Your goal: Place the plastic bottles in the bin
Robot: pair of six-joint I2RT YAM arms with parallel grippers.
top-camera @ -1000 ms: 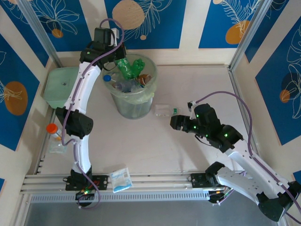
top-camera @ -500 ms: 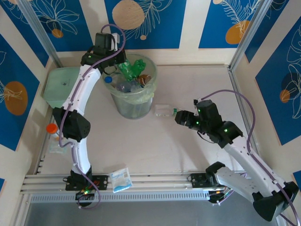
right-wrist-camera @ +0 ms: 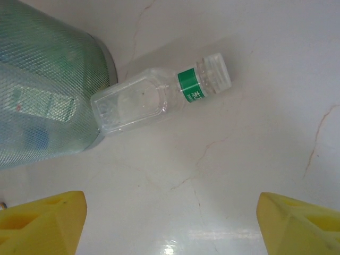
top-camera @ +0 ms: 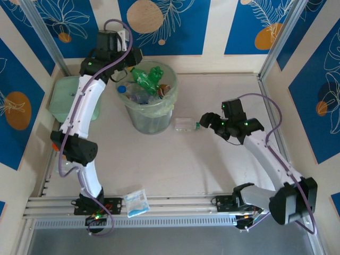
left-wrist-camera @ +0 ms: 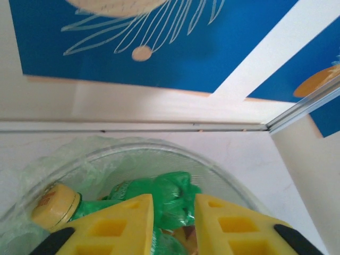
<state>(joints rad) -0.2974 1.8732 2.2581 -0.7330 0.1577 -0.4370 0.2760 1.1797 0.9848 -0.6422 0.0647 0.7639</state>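
1. The right gripper (right-wrist-camera: 170, 197) stood wide open; the clear bottle (right-wrist-camera: 151, 101) lay beyond its fingertips, just right of the bin (right-wrist-camera: 48, 90).
2. The left gripper (left-wrist-camera: 173, 212) hung slightly open above a green bottle (left-wrist-camera: 166, 188) in the bin.

Glossy clear plastic bottle (right-wrist-camera: 143, 103), crinkled green plastic bottle (left-wrist-camera: 171, 192), translucent mesh-textured bin (right-wrist-camera: 48, 79), polished veined tabletop (right-wrist-camera: 255, 138)

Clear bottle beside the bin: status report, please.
Right gripper open above clear bottle. Bottle lying beside bin. Left gripper open over bin. Nothing in between.
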